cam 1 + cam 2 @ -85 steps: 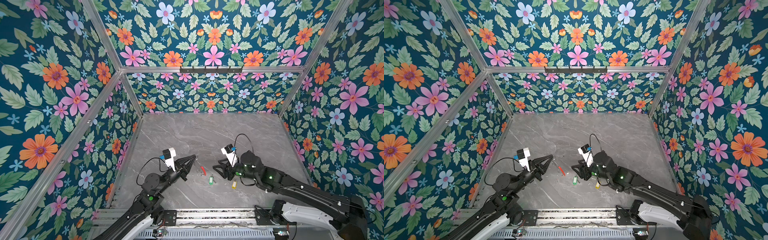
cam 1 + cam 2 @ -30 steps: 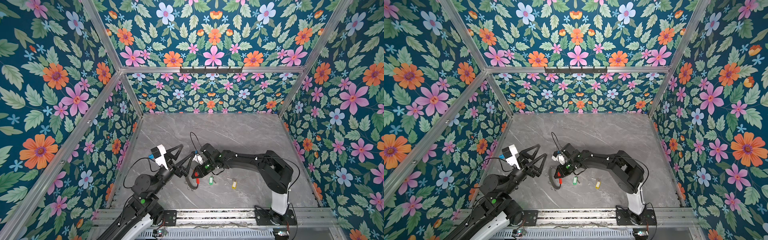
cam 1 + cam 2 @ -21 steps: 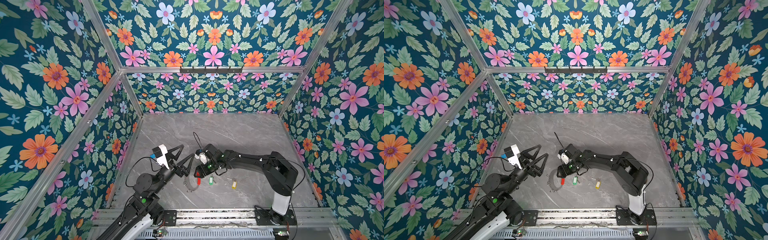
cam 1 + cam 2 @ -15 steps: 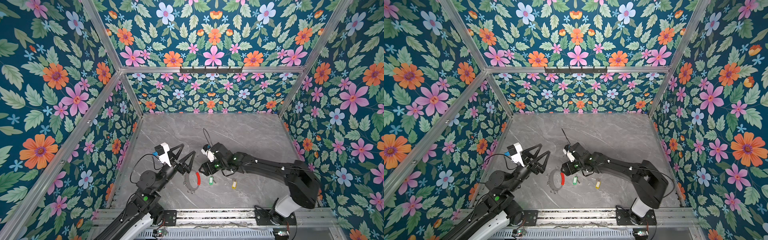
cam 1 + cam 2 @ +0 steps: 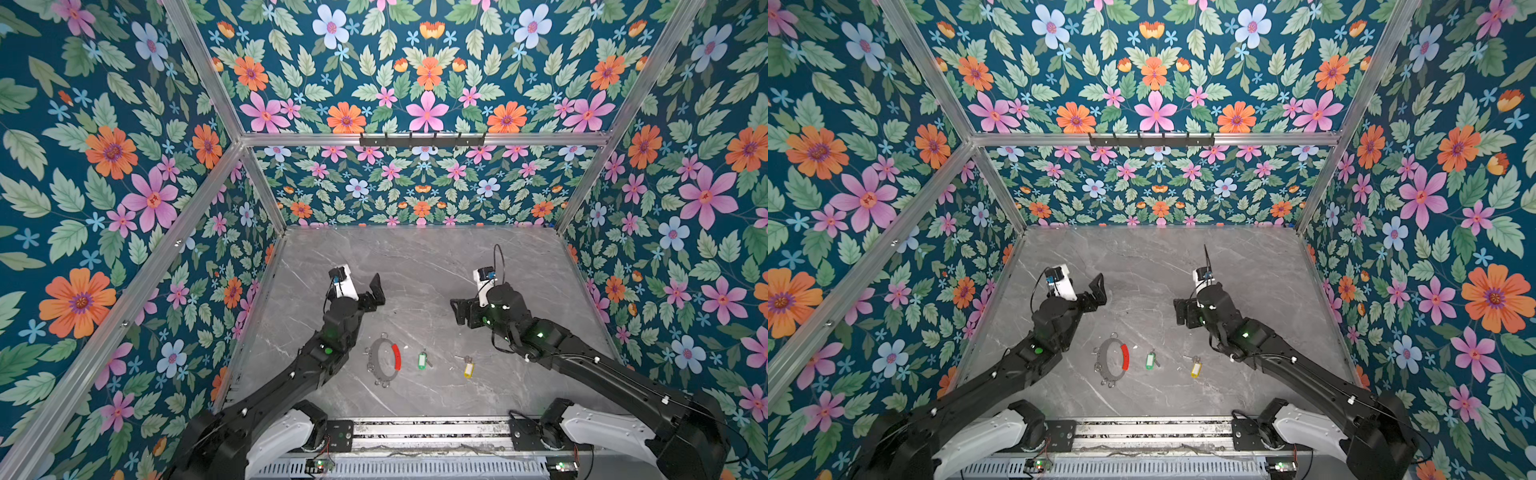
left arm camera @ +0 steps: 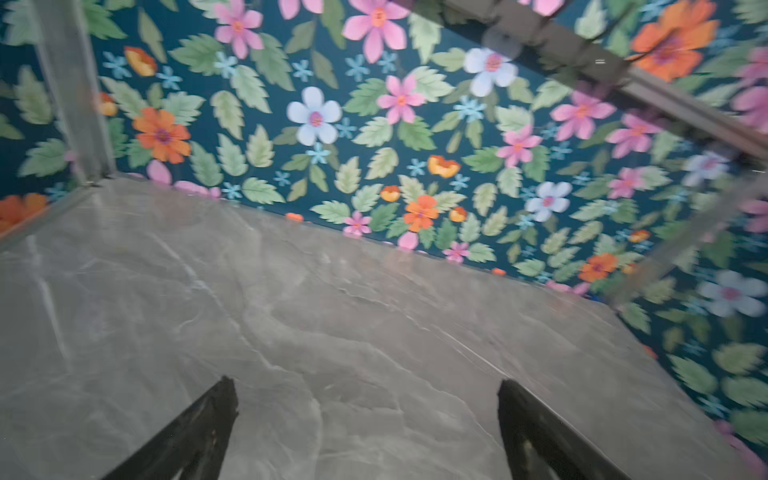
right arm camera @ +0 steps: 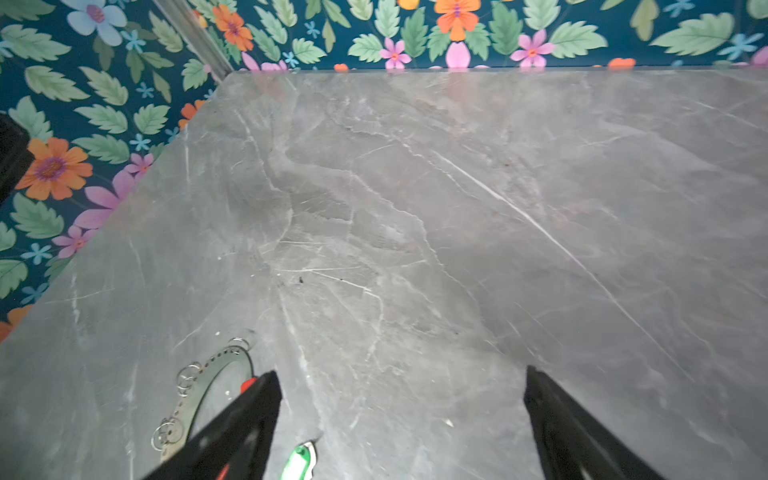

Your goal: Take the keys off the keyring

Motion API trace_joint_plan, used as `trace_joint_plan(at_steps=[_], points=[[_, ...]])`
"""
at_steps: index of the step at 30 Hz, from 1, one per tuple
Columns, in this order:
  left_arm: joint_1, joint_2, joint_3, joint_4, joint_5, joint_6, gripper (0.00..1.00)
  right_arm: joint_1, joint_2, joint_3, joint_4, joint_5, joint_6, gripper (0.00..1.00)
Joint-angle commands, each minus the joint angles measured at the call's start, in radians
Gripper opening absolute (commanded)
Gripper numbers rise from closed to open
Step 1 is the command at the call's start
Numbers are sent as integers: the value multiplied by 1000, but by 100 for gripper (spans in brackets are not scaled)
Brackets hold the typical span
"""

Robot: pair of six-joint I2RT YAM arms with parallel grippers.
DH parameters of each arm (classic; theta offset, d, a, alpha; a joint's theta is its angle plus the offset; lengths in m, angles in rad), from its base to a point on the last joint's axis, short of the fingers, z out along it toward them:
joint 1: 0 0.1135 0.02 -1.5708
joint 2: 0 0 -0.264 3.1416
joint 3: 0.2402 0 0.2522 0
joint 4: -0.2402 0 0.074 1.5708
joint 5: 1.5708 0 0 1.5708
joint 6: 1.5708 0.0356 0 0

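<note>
With both arms bent and lifted above the marble table (image 5: 415,257), the left gripper (image 6: 365,386) and right gripper (image 7: 401,376) hover with fingers spread wide, while the keyring (image 5: 384,360), green-tagged key (image 5: 422,360) and yellow-tagged key (image 5: 468,369) lie apart in a row between the forearms.

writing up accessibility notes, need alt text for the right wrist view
The right gripper, fingers spread wide and empty, hangs above a grey marble tabletop. Beside one finger lies part of the keyring with wire loops and a bit of red sleeve, plus a green key tag; floral walls behind.
</note>
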Motion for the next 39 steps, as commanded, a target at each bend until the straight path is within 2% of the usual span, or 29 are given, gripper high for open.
trace_joint_plan(at_steps=[1,5,7,9,11,13,16,20,22,25,27,28,30,31,33,35,37,39], points=[[82,90,21,91,-56,37,100,-34,-85,-66,82,131,-37,99],[200,220,77,76,-79,122,100,-125,-151,-83,33,170,-6,99],[265,239,79,80,-114,127,100,-190,-155,-84,25,159,19,99],[311,234,36,168,-125,169,100,-237,-142,-82,15,142,30,99],[338,245,2,229,-136,238,100,-255,-121,-69,-3,143,38,99],[364,287,4,204,-156,303,100,-258,-93,-63,-11,159,25,99],[397,344,-17,209,-156,334,100,-258,-58,-57,-15,167,7,99],[432,384,-138,442,-75,339,100,-270,-52,-72,17,174,11,99],[434,434,-184,607,-41,390,100,-287,-53,-75,25,191,15,99],[449,504,-207,726,44,407,100,-344,-59,-93,40,192,31,99],[487,502,-176,632,120,371,100,-385,-79,-130,89,157,32,99],[511,501,-178,640,174,358,100,-400,-89,-156,129,134,16,99],[535,523,-208,701,285,375,100,-408,-107,-191,196,115,-39,99],[532,558,-224,796,305,401,100,-409,-111,-207,223,93,-66,99],[532,529,-213,707,309,388,100,-413,-108,-228,279,66,-113,99],[532,555,-224,789,305,402,100,-426,-83,-240,322,73,-177,99],[532,539,-220,742,307,398,100,-463,-52,-245,341,93,-202,99],[531,549,-228,781,300,404,100,-521,-32,-253,357,58,-210,99]])
